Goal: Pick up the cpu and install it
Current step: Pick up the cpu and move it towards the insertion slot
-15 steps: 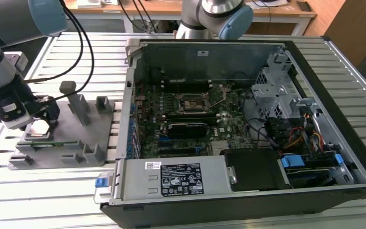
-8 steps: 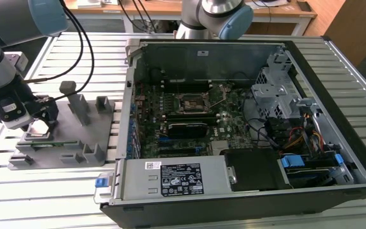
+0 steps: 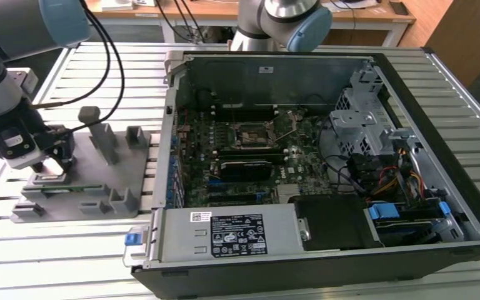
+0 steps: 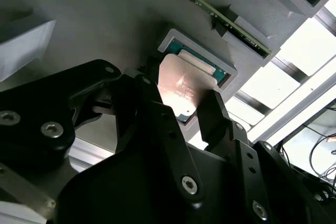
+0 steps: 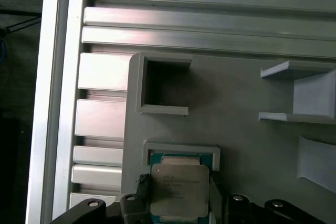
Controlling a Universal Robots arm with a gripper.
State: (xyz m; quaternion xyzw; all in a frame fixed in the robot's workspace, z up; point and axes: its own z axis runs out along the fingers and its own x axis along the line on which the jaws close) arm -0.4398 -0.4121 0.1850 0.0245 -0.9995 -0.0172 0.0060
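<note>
The cpu, a small square chip with a pale metal top, lies in a framed recess of the grey fixture in both wrist views. My gripper is down over it, one dark finger against each of two opposite edges. In the second wrist view the gripper has the cpu between its fingers, closing on it, and the chip sits level in the recess. In the exterior view the gripper stands over the fixture at the exterior view's left. The dark metal-framed socket sits on the motherboard inside the open computer case.
A long green memory strip rests in the fixture beside the cpu's recess. Grey upright posts rise from the fixture. The slatted aluminium table carries both fixture and case. A second robot arm stands behind the case.
</note>
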